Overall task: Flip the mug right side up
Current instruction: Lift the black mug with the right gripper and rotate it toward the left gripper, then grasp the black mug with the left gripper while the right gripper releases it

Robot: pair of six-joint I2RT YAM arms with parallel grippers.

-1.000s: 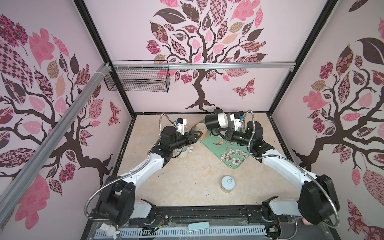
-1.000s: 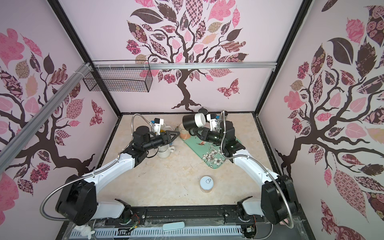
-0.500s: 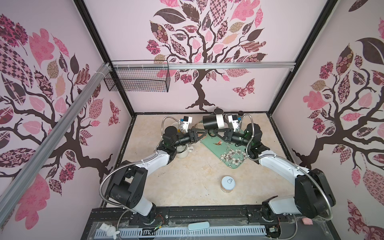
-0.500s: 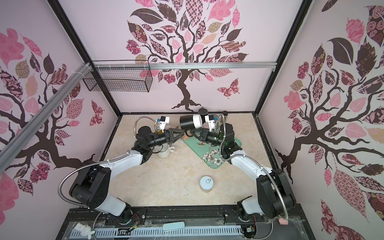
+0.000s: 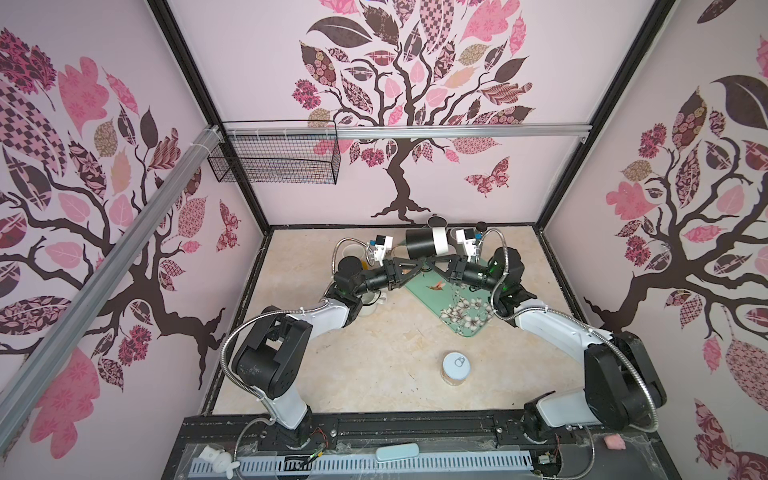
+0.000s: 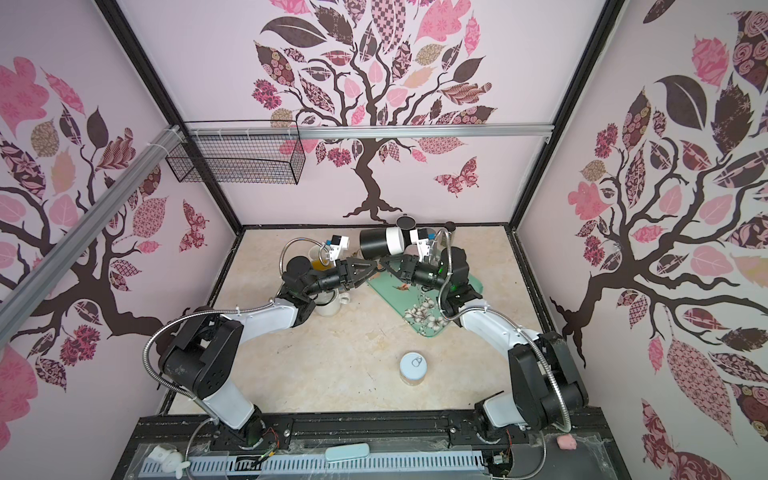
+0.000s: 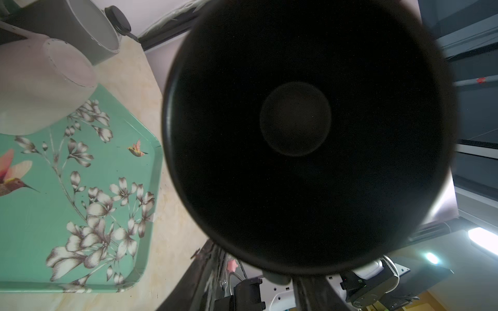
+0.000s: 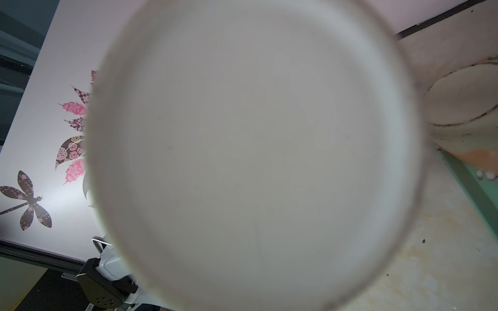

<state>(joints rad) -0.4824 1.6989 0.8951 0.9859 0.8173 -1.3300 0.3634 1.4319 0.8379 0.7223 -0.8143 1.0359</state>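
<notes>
In both top views the mug (image 5: 426, 243) (image 6: 380, 242) lies on its side, aloft near the tray (image 5: 465, 332). It is carried by the right gripper (image 5: 436, 262), whose jaws are pressed together. The left gripper (image 5: 419, 262) meets it tip to tip, and its jaw spacing cannot be determined. The left wrist view is filled by the mug's black end, and the right wrist view by its pale end.

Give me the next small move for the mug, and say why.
Probably close the jaws of the left gripper on the mug near its black mouth. The mug hangs on its side, mouth toward the left arm, white base toward the right gripper, which is shut on it. A second hold should let it turn base-down.
</notes>
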